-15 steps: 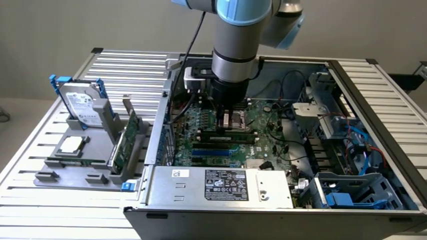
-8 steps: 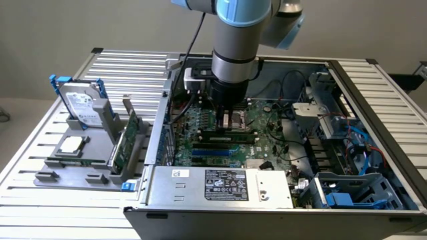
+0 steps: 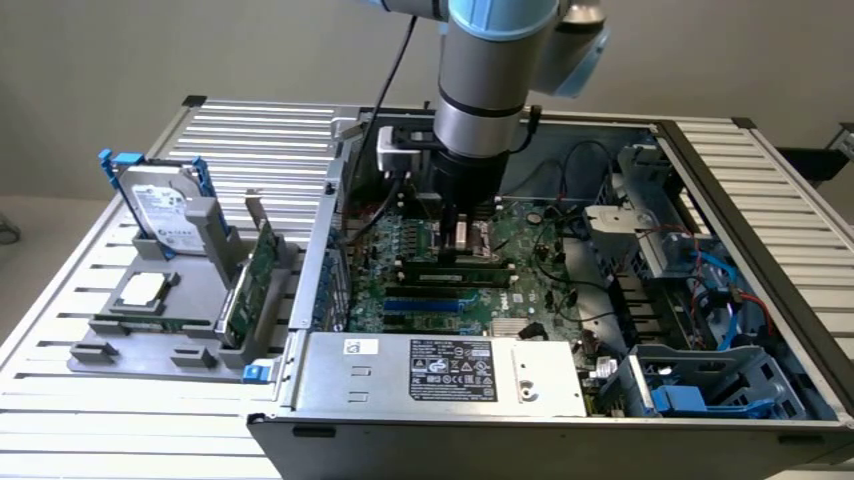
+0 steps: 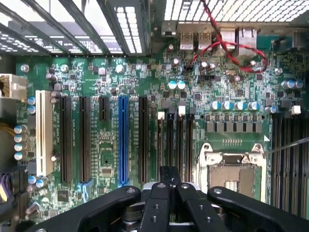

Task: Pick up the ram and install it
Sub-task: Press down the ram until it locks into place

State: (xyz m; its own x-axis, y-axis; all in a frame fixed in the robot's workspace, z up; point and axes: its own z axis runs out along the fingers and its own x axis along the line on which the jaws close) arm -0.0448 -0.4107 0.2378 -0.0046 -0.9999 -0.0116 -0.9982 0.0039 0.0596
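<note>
My gripper point(image 3: 463, 238) hangs low inside the open computer case, just above the motherboard point(image 4: 111, 96). Its black fingers point(image 4: 169, 175) are pressed together, and I see nothing between them. They hover over the near end of the black memory slots point(image 4: 175, 140), beside the bare processor socket point(image 4: 232, 174). A long thin dark-green stick that looks like the ram point(image 3: 150, 322) lies along the front of the grey tray point(image 3: 127, 350), at the exterior view's left, outside the case and far from the gripper.
The tray also holds an upright hard drive point(image 3: 167, 215), a square silver processor chip point(image 3: 140, 290) and a standing green expansion card point(image 3: 258, 272). Around the gripper are case walls, the power supply point(image 3: 441, 370), red cables point(image 4: 227, 46) and a blue expansion slot point(image 4: 123, 140).
</note>
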